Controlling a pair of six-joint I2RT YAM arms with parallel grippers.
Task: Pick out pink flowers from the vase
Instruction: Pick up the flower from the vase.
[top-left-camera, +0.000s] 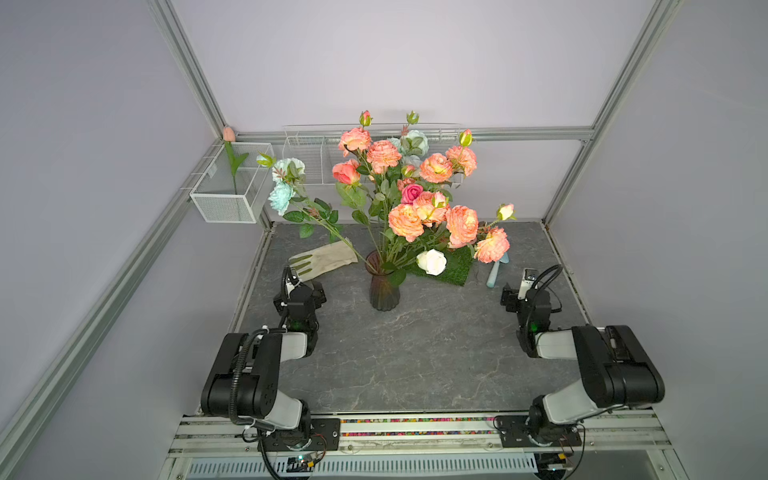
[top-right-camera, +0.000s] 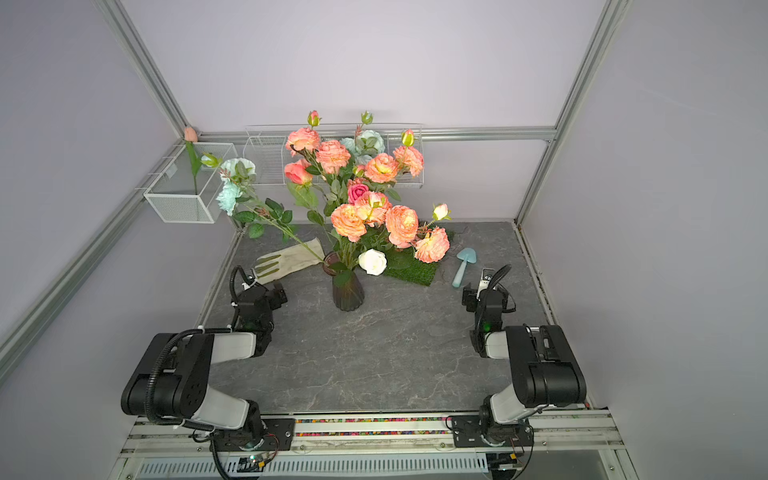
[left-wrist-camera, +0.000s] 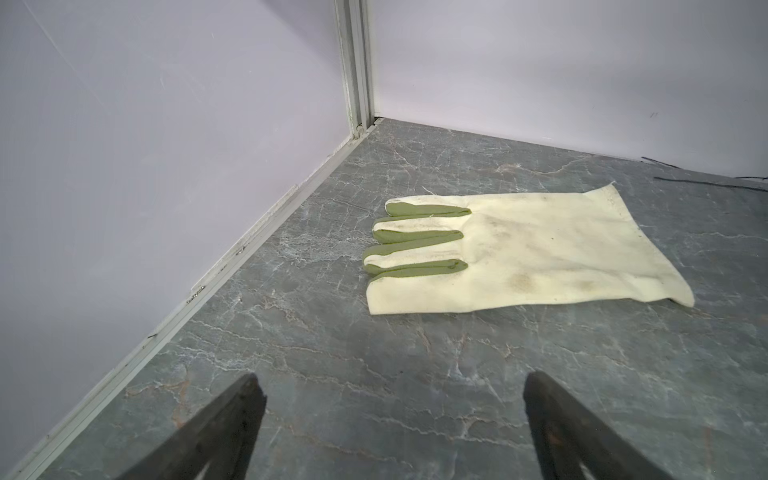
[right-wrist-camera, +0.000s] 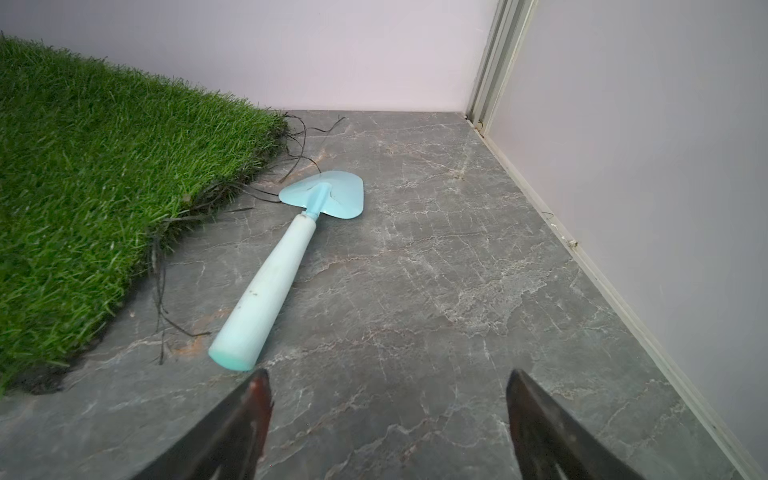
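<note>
- The pink flowers (top-left-camera: 405, 220): ruffled salmon-pink blooms and buds on long leafy green stems, plus a coral rose and a magenta rose.
- They stand in the vase (top-left-camera: 384, 291), dark ribbed glass with a flared rim, in the middle of the table (top-left-camera: 415, 353), together with a white rose (top-left-camera: 432, 262) and pale blue roses (top-left-camera: 281, 197).
- The left gripper (left-wrist-camera: 392, 376): jaws wide apart, empty, facing a glove (left-wrist-camera: 519, 253).
- The right gripper (right-wrist-camera: 388, 372): jaws wide apart, empty, facing a trowel (right-wrist-camera: 266, 291).
</note>
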